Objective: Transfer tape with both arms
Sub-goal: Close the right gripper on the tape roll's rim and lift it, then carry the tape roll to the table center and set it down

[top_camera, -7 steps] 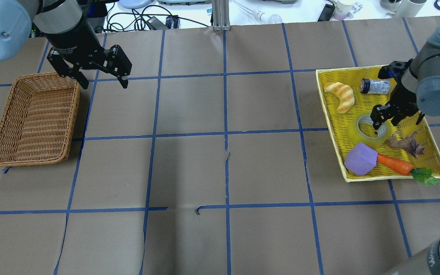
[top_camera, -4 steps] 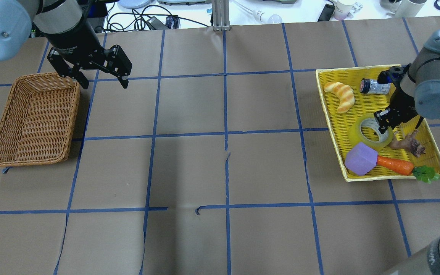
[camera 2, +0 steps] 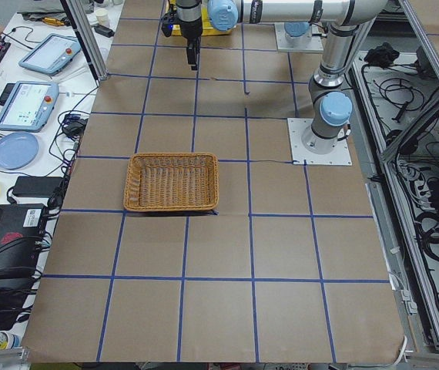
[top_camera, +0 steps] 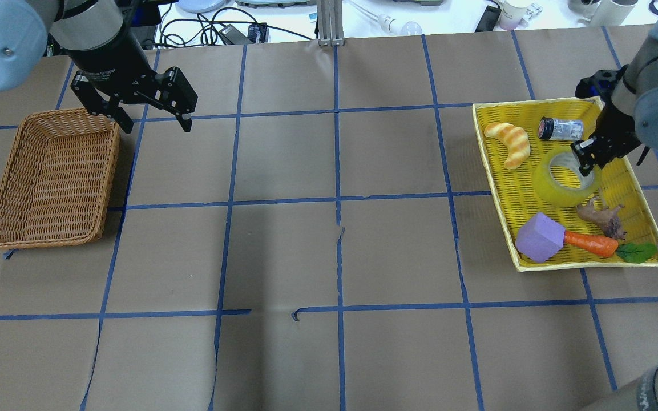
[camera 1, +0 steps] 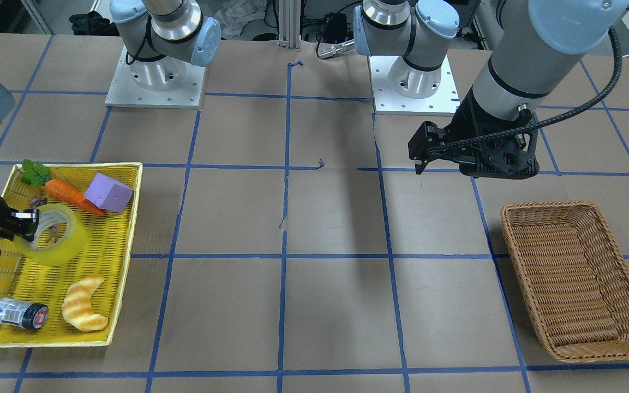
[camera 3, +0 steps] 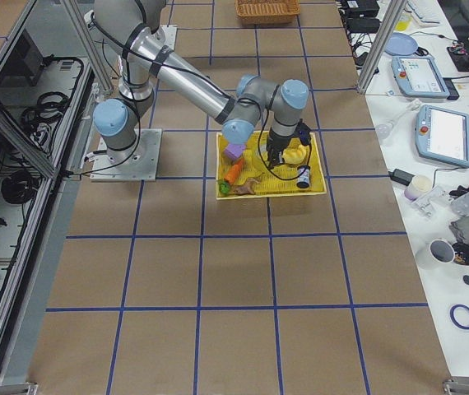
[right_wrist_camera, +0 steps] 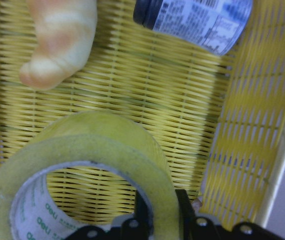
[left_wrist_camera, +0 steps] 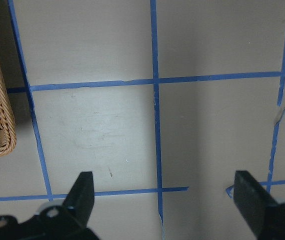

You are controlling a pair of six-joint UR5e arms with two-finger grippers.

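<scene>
The yellow-green tape [top_camera: 557,185] hangs tilted above the yellow tray [top_camera: 491,182], off its floor. My right gripper [top_camera: 584,162] is shut on the roll's wall, one finger inside the pale core and one outside. The right wrist view shows the tape [right_wrist_camera: 82,170] pinched between the fingers [right_wrist_camera: 142,215]. The front view shows the tape [camera 1: 60,240] held at the gripper [camera 1: 19,226] over the tray [camera 1: 129,245]. My left gripper [top_camera: 154,123] is open and empty, hovering over bare table beside the wicker basket [top_camera: 49,177]; its fingertips [left_wrist_camera: 82,185] are spread wide.
In the tray lie a striped croissant [top_camera: 510,144], a small bottle [top_camera: 560,129], a purple block [top_camera: 539,238], a carrot [top_camera: 588,244] and a brown toy animal [top_camera: 602,217]. The wicker basket [camera 1: 581,284] holds nothing. Blue tape lines grid the brown table.
My right gripper has shut on the tape's wall, lifted it off the tray floor and carried it toward the tray's far side. The left arm has not moved.
</scene>
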